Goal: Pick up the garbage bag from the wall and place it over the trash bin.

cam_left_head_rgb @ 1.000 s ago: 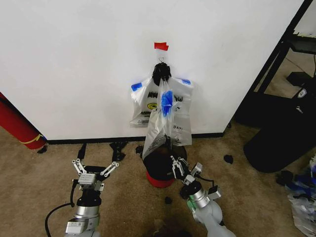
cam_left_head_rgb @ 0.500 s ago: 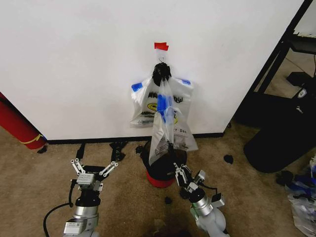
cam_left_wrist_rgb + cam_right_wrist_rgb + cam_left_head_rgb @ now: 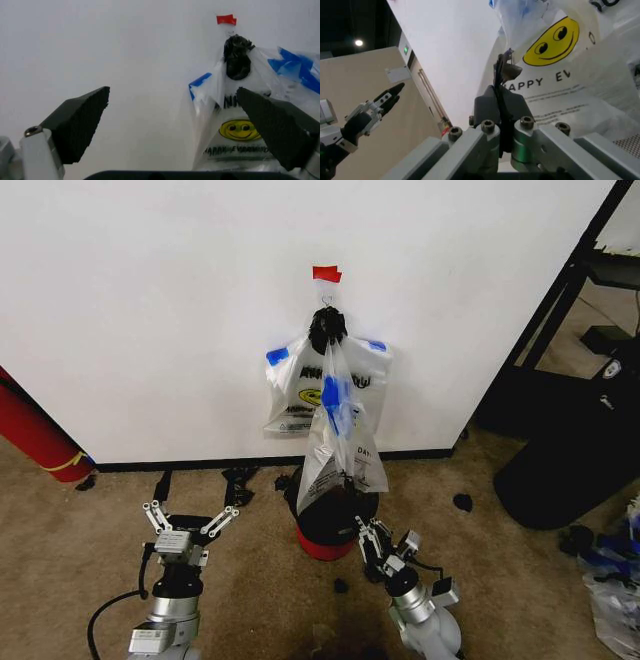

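A bundle of bags [image 3: 300, 385] is hung by a black knot [image 3: 326, 328] on the white wall [image 3: 150, 300], under a red tape strip [image 3: 326, 274]. The garbage bag [image 3: 340, 445] is draped down from the knot over the far rim of the trash bin [image 3: 325, 535]. The left tool [image 3: 191, 523] is held spread wide on the near left; the right tool [image 3: 378, 545] is seen just right of the bin.

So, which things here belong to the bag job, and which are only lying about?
For the job:
- garbage bag, hanging over the bin
- trash bin
- wall with hook and bundle of bags
- right gripper, fingers shut
- left gripper, fingers open

Lying about:
- red roll
- black bulky thing
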{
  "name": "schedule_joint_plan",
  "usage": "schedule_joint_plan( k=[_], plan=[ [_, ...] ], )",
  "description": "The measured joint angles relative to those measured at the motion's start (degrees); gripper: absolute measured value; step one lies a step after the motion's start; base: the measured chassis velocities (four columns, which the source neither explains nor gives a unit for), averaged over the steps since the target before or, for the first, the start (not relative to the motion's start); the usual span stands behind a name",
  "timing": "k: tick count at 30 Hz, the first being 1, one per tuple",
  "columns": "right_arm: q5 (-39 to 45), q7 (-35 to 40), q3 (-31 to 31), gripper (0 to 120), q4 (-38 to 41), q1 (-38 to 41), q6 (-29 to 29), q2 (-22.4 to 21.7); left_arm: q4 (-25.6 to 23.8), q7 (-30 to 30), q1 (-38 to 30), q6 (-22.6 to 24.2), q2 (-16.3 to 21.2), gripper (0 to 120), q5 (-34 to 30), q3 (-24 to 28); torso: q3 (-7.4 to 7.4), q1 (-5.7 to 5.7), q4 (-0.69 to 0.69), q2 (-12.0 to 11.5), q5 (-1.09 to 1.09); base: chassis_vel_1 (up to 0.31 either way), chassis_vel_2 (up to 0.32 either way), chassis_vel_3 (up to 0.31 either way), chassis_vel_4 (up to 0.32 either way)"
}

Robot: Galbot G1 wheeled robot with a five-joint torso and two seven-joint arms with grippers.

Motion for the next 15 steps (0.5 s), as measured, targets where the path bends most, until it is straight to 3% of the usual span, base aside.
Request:
schedule_joint_plan(
  k=[15],
  plan=[
    [0.08, -3.0, 1.22, 0, -0.69, -0.92, -0.02, 0.31, 0.12, -0.02, -0.21, -0.09, -0.26, 100, -0.15, 0.23, 0.0, 0.0, 0.0, 0.0, 0.0, 0.0, 0.0, 0.0, 0.0]
  ],
)
